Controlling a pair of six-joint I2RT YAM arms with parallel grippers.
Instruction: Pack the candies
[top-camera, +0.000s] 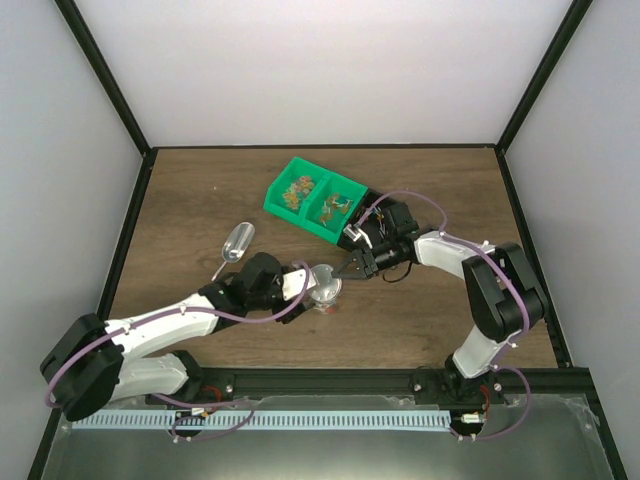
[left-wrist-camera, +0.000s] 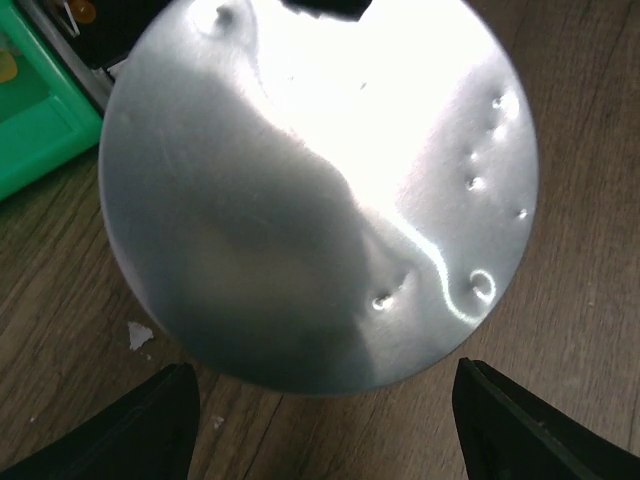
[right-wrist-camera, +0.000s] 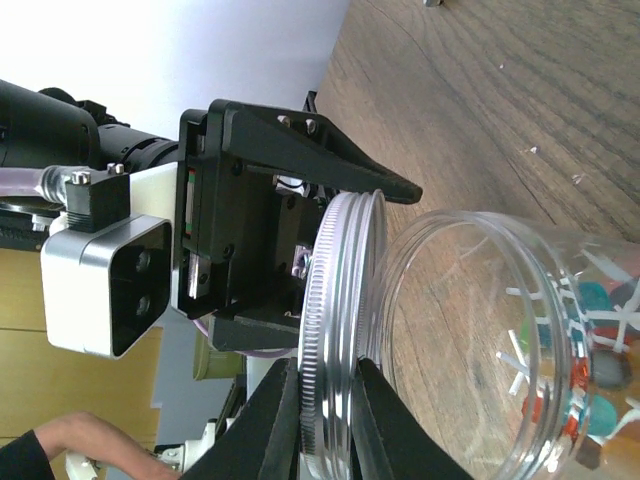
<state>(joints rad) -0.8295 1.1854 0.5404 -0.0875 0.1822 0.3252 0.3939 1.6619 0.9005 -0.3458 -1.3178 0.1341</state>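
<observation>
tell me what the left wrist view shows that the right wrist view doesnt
Only the left wrist view shows the flat face of the silver lid and a corner of the green bin. Only the right wrist view shows the open mouth of the clear jar, the candies inside it, and the right tool pinching the lid's ridged rim. Both show the lid, the left tool and the wooden table.

Two arms (top-camera: 160, 330) (top-camera: 480, 285) are sharing the tabletop (top-camera: 200, 190) with one green bin (top-camera: 300, 224) (two compartments), one clear scoop (top-camera: 238, 241), one clear jar (right-wrist-camera: 470, 260), one metal lid (left-wrist-camera: 300, 200) and candies (top-camera: 300, 188) too many for counting.
</observation>
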